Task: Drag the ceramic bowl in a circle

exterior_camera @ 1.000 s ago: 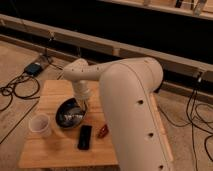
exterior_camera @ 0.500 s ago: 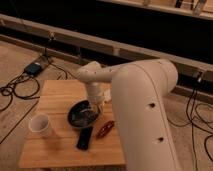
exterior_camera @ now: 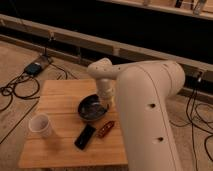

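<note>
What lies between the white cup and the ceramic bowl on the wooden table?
Only bare tabletop, as the camera view shows, separates the white cup from the ceramic bowl. The gripper sits at the bowl's rim farthest from the cup.

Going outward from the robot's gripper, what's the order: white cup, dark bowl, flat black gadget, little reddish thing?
The gripper is at the right rim of the ceramic bowl.
1. ceramic bowl, right at it.
2. reddish thing, just in front.
3. black gadget, front, slightly left.
4. white cup, far left.
</note>
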`<action>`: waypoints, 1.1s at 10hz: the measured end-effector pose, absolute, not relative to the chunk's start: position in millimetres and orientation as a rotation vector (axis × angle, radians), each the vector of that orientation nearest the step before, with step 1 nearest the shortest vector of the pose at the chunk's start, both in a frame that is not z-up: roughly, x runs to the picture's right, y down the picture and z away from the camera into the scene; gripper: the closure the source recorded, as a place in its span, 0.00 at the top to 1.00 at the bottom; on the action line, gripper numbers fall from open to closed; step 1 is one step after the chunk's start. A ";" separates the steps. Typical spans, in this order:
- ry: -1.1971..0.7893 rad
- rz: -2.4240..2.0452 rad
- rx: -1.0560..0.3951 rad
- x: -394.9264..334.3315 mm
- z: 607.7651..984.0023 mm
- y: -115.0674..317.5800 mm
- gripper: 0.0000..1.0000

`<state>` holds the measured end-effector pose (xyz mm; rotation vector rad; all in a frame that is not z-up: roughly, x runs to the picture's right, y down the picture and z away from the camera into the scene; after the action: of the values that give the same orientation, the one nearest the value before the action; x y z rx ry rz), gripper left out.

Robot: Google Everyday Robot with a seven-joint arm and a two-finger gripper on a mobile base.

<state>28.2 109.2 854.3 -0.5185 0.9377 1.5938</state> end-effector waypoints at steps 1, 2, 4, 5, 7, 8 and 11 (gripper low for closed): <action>0.934 1.606 -0.504 31.3 861.3 101.6 0.00; 0.923 1.606 -0.496 29.8 868.0 93.8 0.00; 0.885 1.587 -0.491 15.8 880.9 77.4 0.00; 0.853 1.563 -0.497 0.0 887.9 67.5 0.00; 0.797 1.511 -0.513 -31.4 896.6 53.9 0.00; 0.775 1.480 -0.524 -46.5 898.6 51.2 0.00; 0.719 1.364 -0.575 -93.3 896.0 56.7 0.00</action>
<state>-93.3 56.7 896.0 -0.5747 0.7191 1.3645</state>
